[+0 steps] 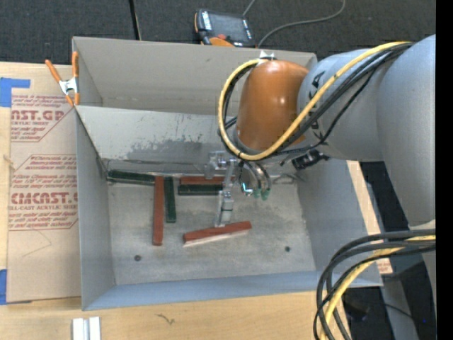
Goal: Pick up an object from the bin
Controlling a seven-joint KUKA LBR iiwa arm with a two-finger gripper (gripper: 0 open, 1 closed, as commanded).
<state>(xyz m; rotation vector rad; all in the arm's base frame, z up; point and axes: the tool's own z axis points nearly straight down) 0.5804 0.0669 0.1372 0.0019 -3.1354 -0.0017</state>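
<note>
The arm reaches into the grey metal bin [92, 190] from the right, its rounded orange wrist cover [269, 105] ringed by yellow cables [228, 94]. Below the cover the narrow metal end effector [225, 218] points down toward the bin floor. Whether it is spread or pressed together cannot be told from this angle, and nothing is seen pinched in it.

Its tip stands right at the upper edge of a long, flat red-brown stick [216, 234] that lies nearly crosswise in the middle of the floor, toward the front and slightly tilted. Whether the tip touches this stick is not clear.

To the left, two more sticks lie side by side, running front to back: a red-brown one [158, 218] and a shorter dark green one [170, 202]. Along the back wall lie a long dark green stick [131, 178] at the left and a short red-brown stick [198, 182] just behind the end effector.
</note>
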